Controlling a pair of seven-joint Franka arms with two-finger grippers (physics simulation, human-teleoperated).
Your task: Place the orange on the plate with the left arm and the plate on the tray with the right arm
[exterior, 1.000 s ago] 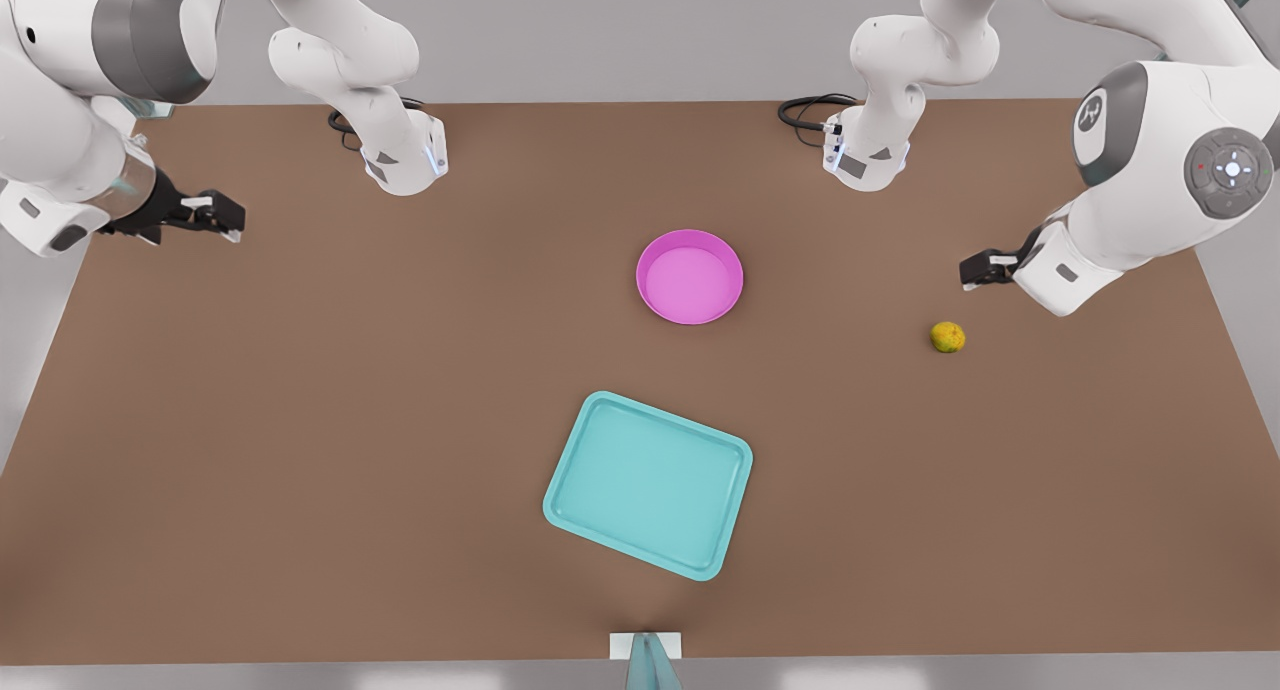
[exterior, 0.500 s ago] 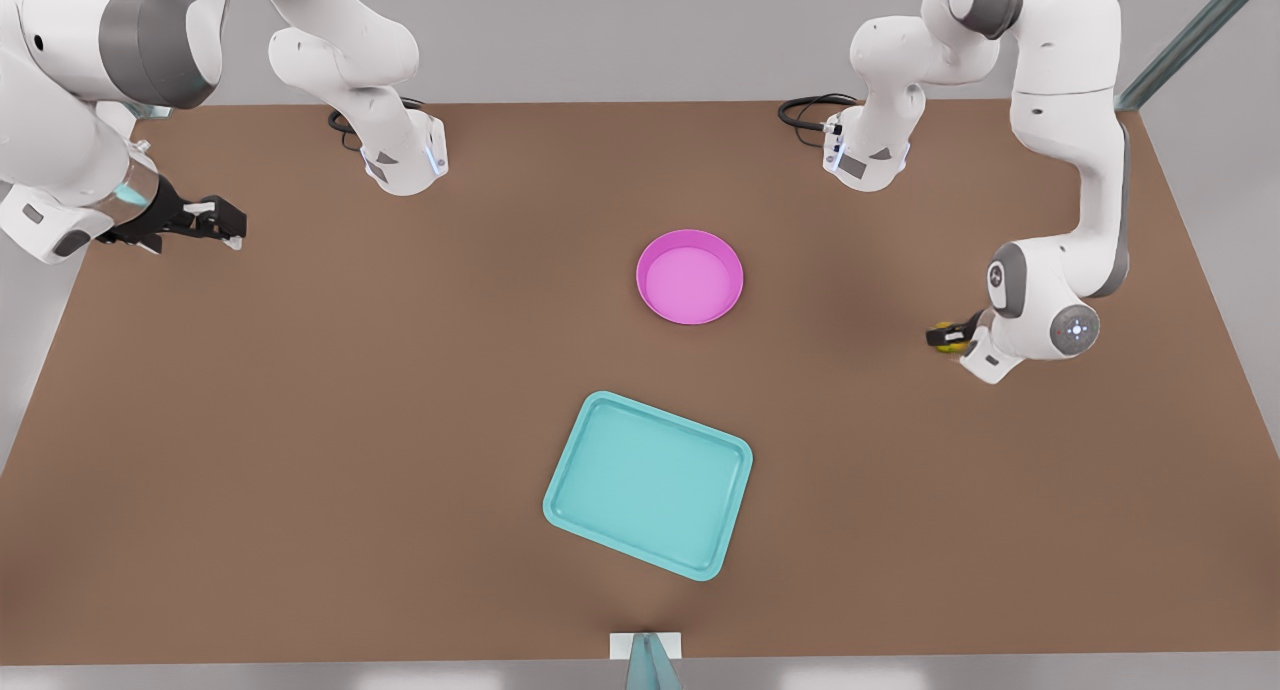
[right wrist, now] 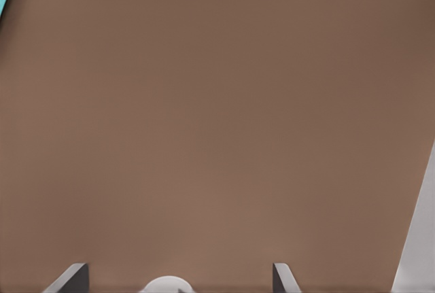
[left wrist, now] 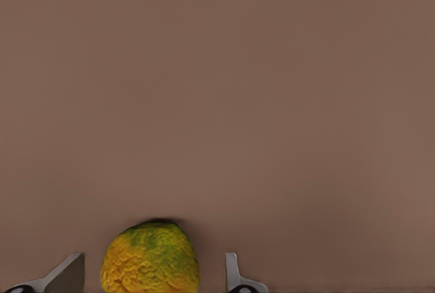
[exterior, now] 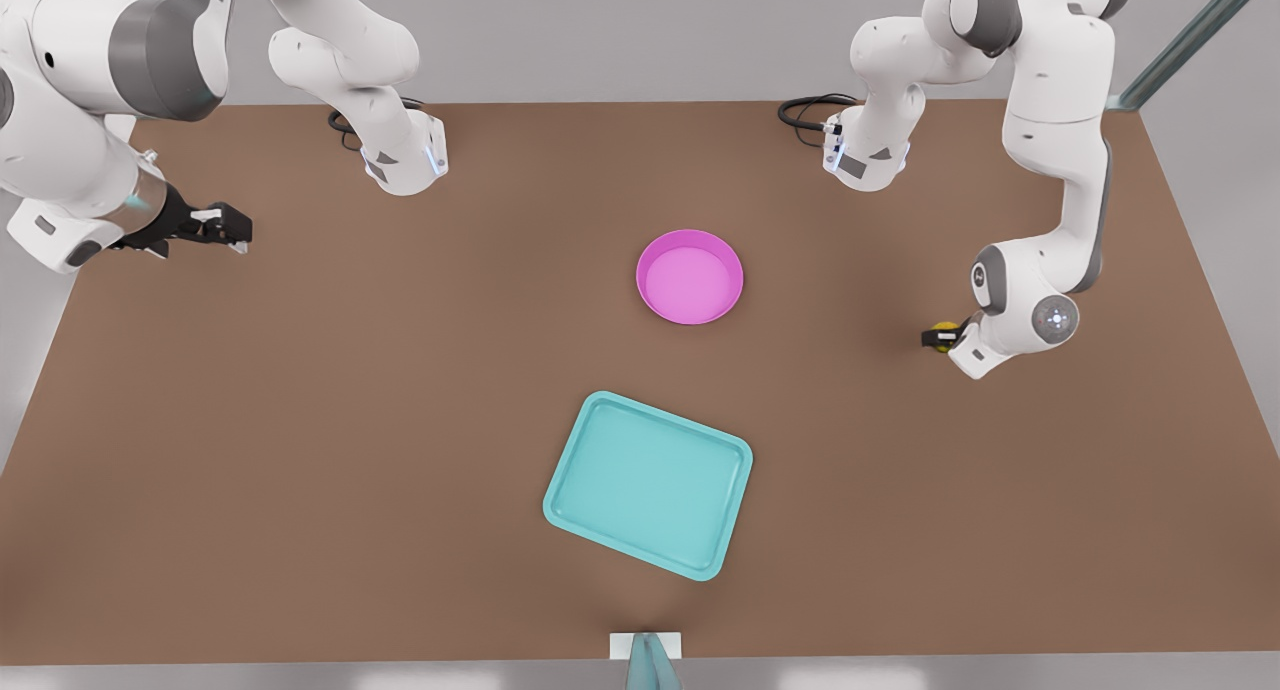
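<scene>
left wrist view: the left gripper (left wrist: pixel 153 276) has come down around the orange (left wrist: pixel 150 257), jaws still open; right gripper (exterior: pixel 228 227) waits open.

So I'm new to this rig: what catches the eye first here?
The magenta plate sits mid-table, empty, with the teal tray nearer the camera. At the front view's right, the left end effector straddles the orange, fingers open. The right end effector waits open at the front view's left.
</scene>
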